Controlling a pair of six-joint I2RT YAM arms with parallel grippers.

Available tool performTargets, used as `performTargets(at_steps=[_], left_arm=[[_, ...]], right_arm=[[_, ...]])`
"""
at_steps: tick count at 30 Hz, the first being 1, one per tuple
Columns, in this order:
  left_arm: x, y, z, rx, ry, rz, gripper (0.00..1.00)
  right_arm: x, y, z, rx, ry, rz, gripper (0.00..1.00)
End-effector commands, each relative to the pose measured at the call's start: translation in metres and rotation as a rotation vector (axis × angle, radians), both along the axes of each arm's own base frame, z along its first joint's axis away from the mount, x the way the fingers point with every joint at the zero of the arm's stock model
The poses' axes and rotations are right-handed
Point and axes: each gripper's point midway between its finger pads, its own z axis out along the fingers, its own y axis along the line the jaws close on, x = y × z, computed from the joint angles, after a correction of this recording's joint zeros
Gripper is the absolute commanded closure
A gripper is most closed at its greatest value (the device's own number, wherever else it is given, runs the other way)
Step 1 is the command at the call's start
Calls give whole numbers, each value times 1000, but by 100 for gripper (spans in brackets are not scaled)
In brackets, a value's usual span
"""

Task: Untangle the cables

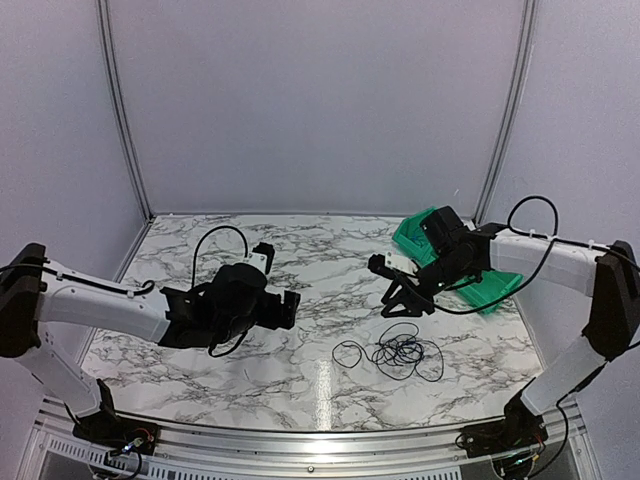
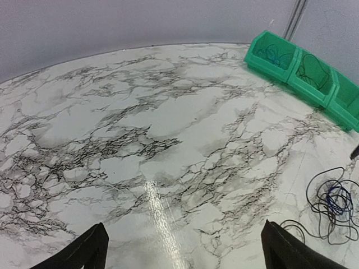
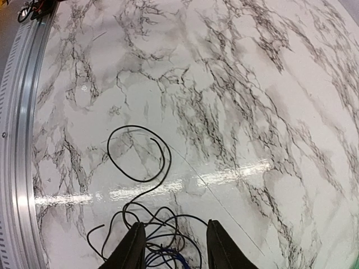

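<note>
A row of green bins (image 1: 497, 291) stands at the far right of the marble bench (image 1: 200, 375). In the top view the right arm crosses in front of it and hides most of it. The left wrist view shows three compartments side by side. The farthest (image 2: 273, 56) holds a thin coil that looks dark blue. The middle one (image 2: 312, 74) holds a thin black coil. The nearest is cut off by the picture's edge, so its contents cannot be made out.

The cables (image 1: 397, 352) lie loose on the bench, in front of the bins and right of centre, well apart from them. They form a tangle of thin black loops with a small blue coil (image 2: 337, 199) in the middle. One black loop (image 3: 137, 152) spreads out to the side, joined to the heap by a single strand. How the strands cross inside the heap is too fine to tell.

The right end effector (image 3: 175, 246) hangs just above the tangle, its jaws partly apart and gripping nothing. The lower part of the tangle runs off the bottom of the right wrist view. The left end effector (image 2: 182, 249) is off to the left over bare marble, jaws spread wide and holding nothing. Only its two fingertips (image 2: 84, 252) show at the bottom of its own view.
</note>
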Motion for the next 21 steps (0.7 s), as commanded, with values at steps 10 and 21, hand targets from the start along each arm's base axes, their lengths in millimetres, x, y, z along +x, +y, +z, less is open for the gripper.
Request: performTargets(at_steps=[10, 21], left_arm=[[-45, -56, -58, -184, 398, -223, 30], [-74, -108, -86, -339, 694, -345, 49]], right_arm=[[-15, 18, -46, -60, -20, 62, 62], [-13, 6, -58, -131, -72, 66, 62]])
